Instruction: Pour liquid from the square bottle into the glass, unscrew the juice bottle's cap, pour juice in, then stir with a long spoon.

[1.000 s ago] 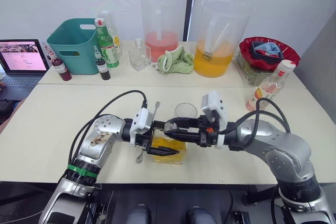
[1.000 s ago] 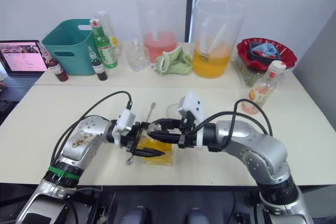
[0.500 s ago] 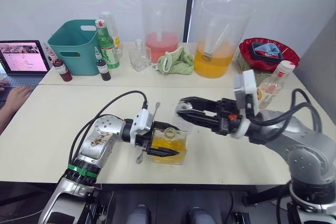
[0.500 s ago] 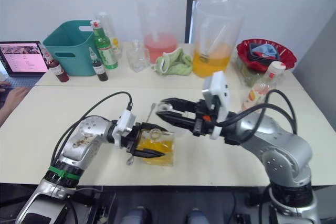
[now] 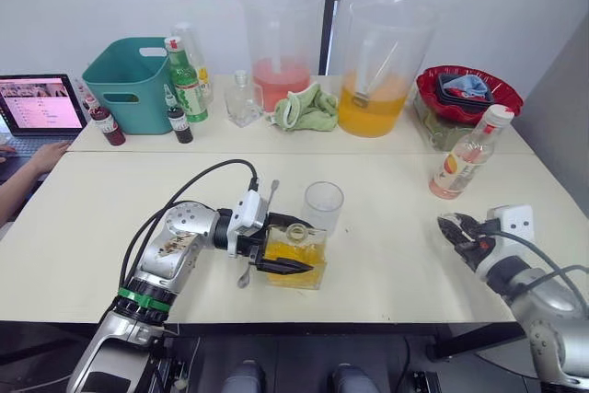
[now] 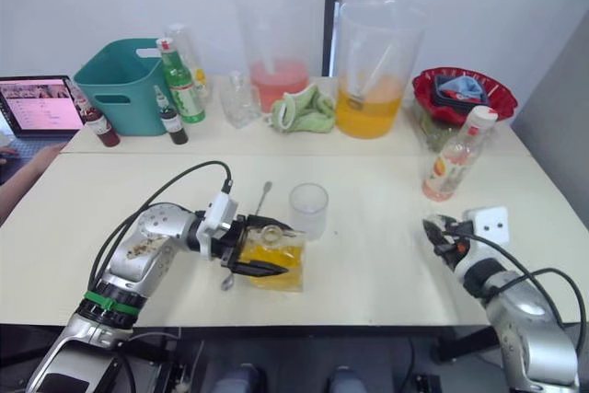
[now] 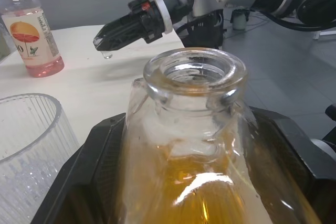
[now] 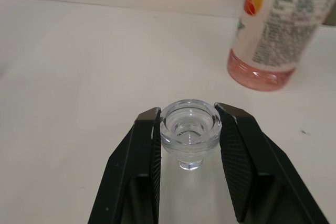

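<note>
The square bottle point(image 5: 296, 260) with yellow-orange liquid stands near the table's front edge, my left gripper point(image 5: 279, 246) shut around its body. Its neck point(image 7: 194, 74) is open, with no stopper in it. The glass point(image 5: 323, 205) stands just behind the bottle, touching nothing. The long spoon point(image 6: 263, 196) lies on the table, partly hidden behind my left gripper. My right gripper point(image 8: 189, 125) is far to the right, low over the table, shut on the clear round stopper point(image 8: 189, 129). The juice bottle point(image 5: 467, 163) with its white cap point(image 5: 501, 116) stands upright beyond my right gripper.
The back table holds a teal basket point(image 5: 129, 80), a green bottle point(image 5: 187, 80), small dark-red bottles point(image 5: 106, 123), a small clear bottle point(image 5: 243, 98), two big pitchers point(image 5: 281, 43) point(image 5: 379, 66), a green cloth point(image 5: 306, 108) and a red bowl point(image 5: 469, 94). A laptop point(image 5: 37, 103) and a person's hand point(image 5: 37, 158) are at left.
My right gripper has pulled away from above the square bottle, far to the right and lower, carrying the stopper. The left gripper and the bottle have stayed put.
</note>
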